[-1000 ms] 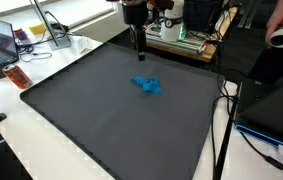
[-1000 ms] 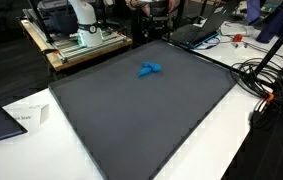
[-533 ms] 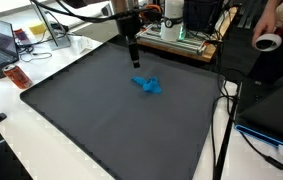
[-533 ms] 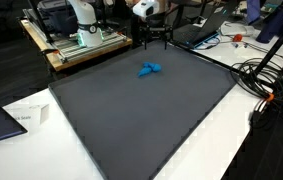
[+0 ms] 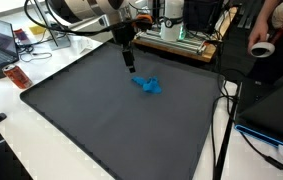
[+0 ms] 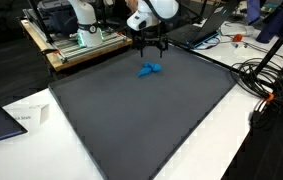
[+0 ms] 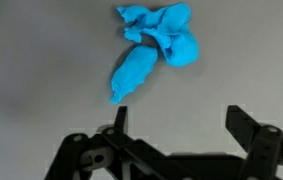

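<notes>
A lumpy bright blue object lies on the dark grey mat; it also shows in an exterior view and in the wrist view. My gripper hangs above the mat just beside the blue object, on its far side, a little above the surface; it also shows in an exterior view. In the wrist view the gripper is open and empty, with bare mat between its two black fingers. The blue object's tail ends just ahead of one fingertip.
A wooden bench with equipment stands behind the mat. A laptop and an orange object sit on the white table to one side. A person's hand holds a white controller. Cables lie beside the mat.
The arm has lowered and shifted slightly, bringing the gripper down to just beside the blue object. The object has not moved.
</notes>
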Available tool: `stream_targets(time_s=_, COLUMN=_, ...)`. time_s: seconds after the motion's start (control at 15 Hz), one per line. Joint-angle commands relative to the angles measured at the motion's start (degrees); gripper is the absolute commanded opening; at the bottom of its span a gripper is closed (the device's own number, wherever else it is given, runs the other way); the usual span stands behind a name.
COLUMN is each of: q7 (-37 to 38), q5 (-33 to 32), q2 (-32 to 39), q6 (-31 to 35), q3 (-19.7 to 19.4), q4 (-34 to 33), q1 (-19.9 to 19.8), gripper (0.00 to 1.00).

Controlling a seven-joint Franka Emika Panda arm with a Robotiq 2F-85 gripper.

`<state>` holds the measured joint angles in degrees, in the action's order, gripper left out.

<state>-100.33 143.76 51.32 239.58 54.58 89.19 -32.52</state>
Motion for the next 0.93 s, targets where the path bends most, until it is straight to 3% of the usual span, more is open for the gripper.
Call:
stream_targets(time_s=0.0, q7=-3.16, q5=0.00, q2=3.34, q6=-0.32, q3=0.28, q4=-1.78, q1=-0.82, gripper=1.00)
stream_targets(time_s=0.87, q7=-11.68, q5=-0.10, q2=12.53, q6=1.67, q3=-1.80, q4=-8.60, q1=-2.48, gripper=1.00)
